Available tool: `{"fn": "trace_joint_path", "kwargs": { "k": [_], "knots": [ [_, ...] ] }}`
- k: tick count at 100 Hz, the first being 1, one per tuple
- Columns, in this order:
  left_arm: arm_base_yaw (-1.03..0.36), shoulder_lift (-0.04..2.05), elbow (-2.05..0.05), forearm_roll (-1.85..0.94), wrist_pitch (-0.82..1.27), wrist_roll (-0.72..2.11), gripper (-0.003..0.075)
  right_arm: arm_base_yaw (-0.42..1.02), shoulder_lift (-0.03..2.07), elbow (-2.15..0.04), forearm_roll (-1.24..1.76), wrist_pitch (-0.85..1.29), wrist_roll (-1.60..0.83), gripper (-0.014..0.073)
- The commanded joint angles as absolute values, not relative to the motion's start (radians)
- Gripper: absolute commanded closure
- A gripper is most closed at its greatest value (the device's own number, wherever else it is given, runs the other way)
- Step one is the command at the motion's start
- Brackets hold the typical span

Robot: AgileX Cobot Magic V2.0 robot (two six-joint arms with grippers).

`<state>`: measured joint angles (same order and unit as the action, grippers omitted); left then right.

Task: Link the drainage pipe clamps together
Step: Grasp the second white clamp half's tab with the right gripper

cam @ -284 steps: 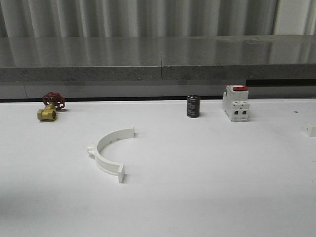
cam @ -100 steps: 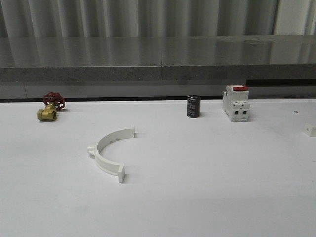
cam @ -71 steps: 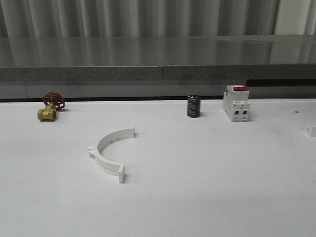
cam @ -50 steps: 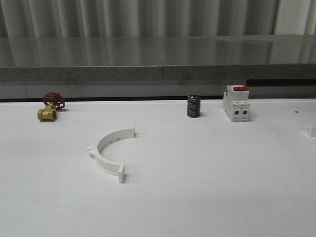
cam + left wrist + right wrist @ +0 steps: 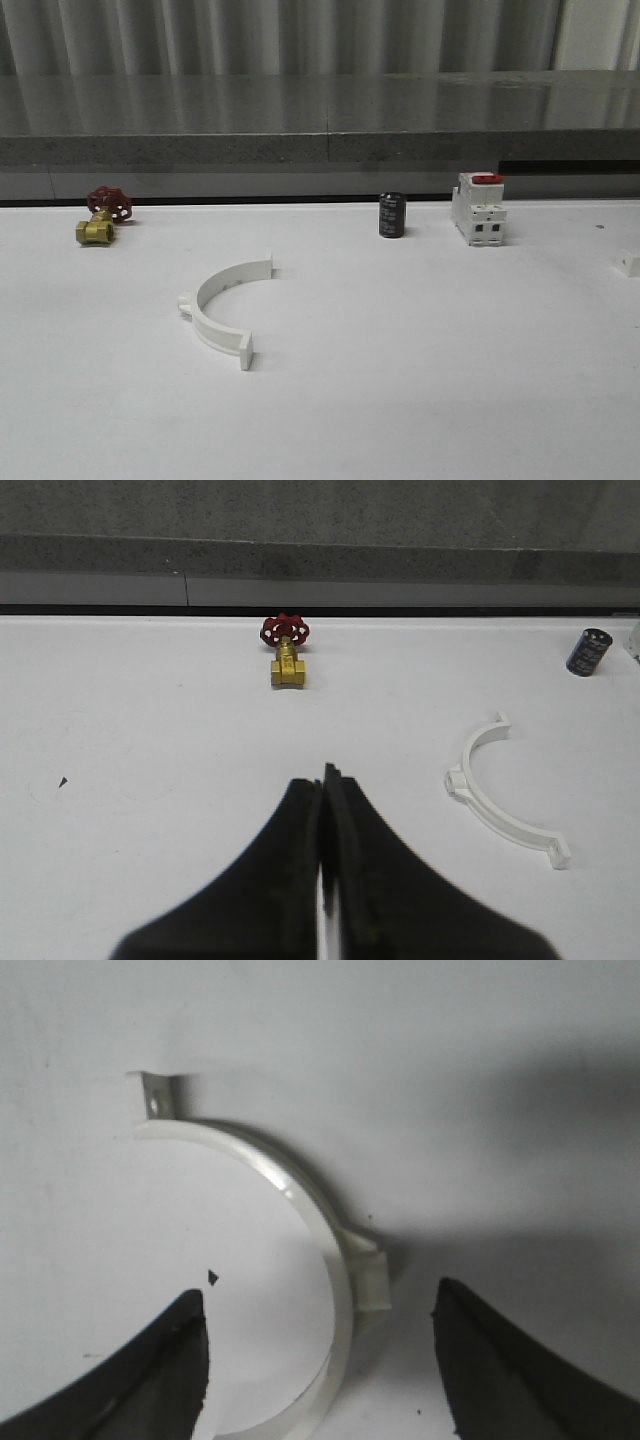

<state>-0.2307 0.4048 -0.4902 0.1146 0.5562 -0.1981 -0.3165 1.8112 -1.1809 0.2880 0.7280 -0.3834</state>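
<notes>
One drainage pipe clamp (image 5: 203, 318), a white half-ring with flat end tabs and a side lug, lies left of centre on the white table (image 5: 420, 340). In the left wrist view this clamp (image 5: 480, 795) lies to one side of my left gripper (image 5: 323, 775), which is shut on nothing and well apart from it. A second white clamp half (image 5: 300, 1195) lies flat on the table under my right gripper (image 5: 318, 1295). That gripper is open, and the clamp's arc and side lug (image 5: 368, 1270) sit between its two dark fingers without touching either.
At the back of the table stand a brass valve with a red handwheel (image 5: 100, 215), a small black cylinder (image 5: 391, 215) and a white switch block with a red top (image 5: 477, 208). A small white piece (image 5: 628, 263) shows at the right edge. A grey ledge (image 5: 320, 150) runs behind.
</notes>
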Motion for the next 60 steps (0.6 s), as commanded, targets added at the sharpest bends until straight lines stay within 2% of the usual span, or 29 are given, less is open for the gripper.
{"fn": "trace_joint_path", "kwargs": {
  "k": [1, 42, 49, 60],
  "knots": [
    [-0.23, 0.41, -0.516, 0.114, 0.477, -0.2, 0.0741, -0.323, 1.792, -1.208, 0.286, 0.688, -0.395, 0.0103],
    [-0.23, 0.41, -0.516, 0.114, 0.477, -0.2, 0.0741, -0.323, 1.886, -1.208, 0.273, 0.676, -0.395, 0.012],
    [-0.23, 0.41, -0.516, 0.114, 0.477, -0.2, 0.0741, -0.323, 1.889, -1.208, 0.273, 0.678, -0.395, 0.0182],
    [-0.23, 0.41, -0.516, 0.114, 0.477, -0.2, 0.0741, -0.323, 1.889, -1.208, 0.273, 0.698, -0.395, 0.0349]
  ]
}}
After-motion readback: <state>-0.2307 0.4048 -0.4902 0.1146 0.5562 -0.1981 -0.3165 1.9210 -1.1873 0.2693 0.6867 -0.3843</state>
